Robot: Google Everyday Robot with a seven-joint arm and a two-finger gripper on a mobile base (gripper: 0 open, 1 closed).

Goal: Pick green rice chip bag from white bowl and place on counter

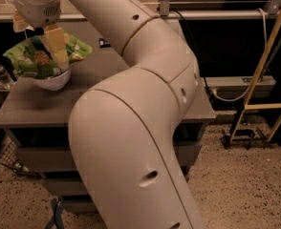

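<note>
Grey and faintly shiny, the counter [40, 109] spans the middle left of the frame, with the white bowl [52, 81] near its upper-left corner. We see the green rice chip bag [28, 61] sitting in that bowl, spilling over the rim on both sides. Our gripper [39, 47] hangs right over it at the upper left, jaws spread, one finger [55, 44] lying down the bag's front toward the bowl rim. It grips nothing that we can see. We judge the bag light, crinkly and soft, apt to slip or crush, so we would pinch a raised fold near its top, clear of the bowl.
</note>
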